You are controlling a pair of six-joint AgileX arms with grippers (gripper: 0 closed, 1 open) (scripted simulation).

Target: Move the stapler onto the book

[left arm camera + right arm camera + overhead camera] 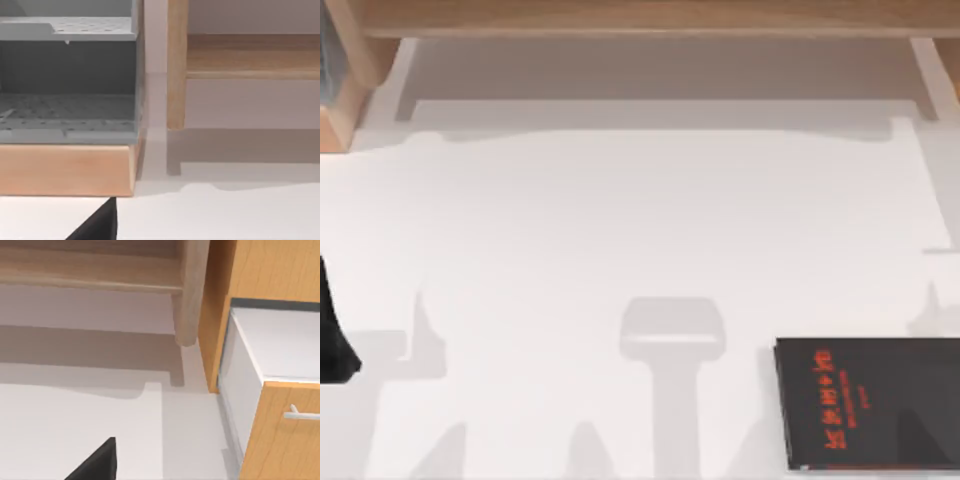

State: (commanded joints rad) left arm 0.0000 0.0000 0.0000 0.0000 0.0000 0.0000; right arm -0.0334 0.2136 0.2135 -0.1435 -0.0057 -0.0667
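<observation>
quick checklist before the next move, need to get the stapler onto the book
1. Flat black book with red characters located: ok, it lies flat at the top view's lower right, partly cut by the frame edge.
2. Book cover free for placing: ok, the visible part carries nothing.
3. Stapler located: not ok, I cannot place it on the white table, so it must be found first.
4. Left arm position: ok, at the table's left edge, far from the book.
5. Left gripper fingers: cannot tell.
6. Right gripper state: cannot tell, only a dark tip shows in the right wrist view.
</observation>
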